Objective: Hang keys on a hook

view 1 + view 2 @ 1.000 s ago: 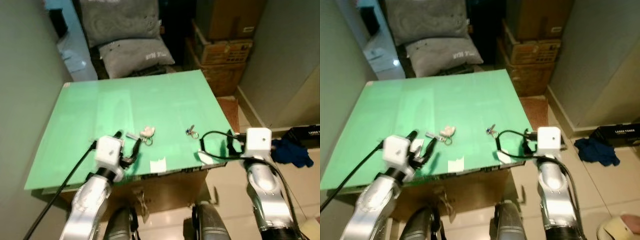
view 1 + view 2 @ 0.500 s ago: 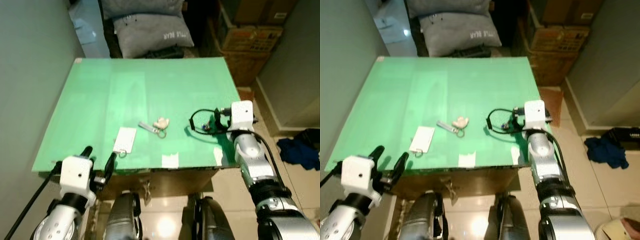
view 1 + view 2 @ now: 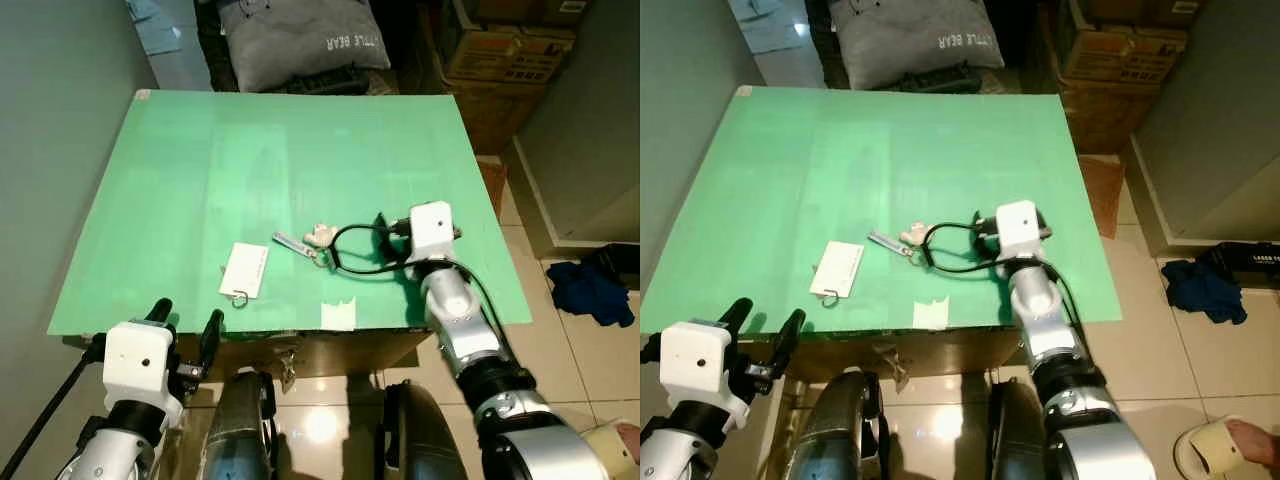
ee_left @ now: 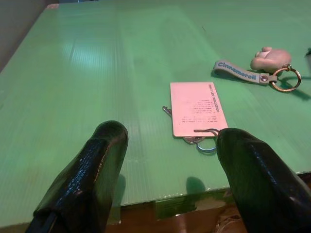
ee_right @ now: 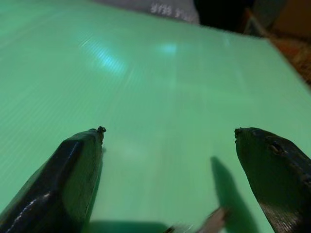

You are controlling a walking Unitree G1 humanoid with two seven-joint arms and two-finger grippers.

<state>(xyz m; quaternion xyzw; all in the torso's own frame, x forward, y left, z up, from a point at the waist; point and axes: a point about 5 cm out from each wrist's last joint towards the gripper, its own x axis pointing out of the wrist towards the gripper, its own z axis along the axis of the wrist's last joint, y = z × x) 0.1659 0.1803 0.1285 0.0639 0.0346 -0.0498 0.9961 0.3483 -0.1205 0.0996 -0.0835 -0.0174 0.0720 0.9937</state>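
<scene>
Left wrist view reveals lettering on the keychain strap (image 4: 237, 72).

Silver arms, white wrist blocks, black cables

The left gripper (image 4: 167, 167) hangs at the near edge of the green table (image 4: 87, 63), its two black fingers (image 4: 87, 170) spread wide apart and touching nothing. Just beyond them a pale pink card (image 4: 197, 108) lies flat, with a metal ring (image 4: 206, 144) at its near end. Farther off lies a grey strap (image 4: 239, 73) joined to a key ring (image 4: 285, 79), a small pale charm (image 4: 270, 58) touching it.
</scene>
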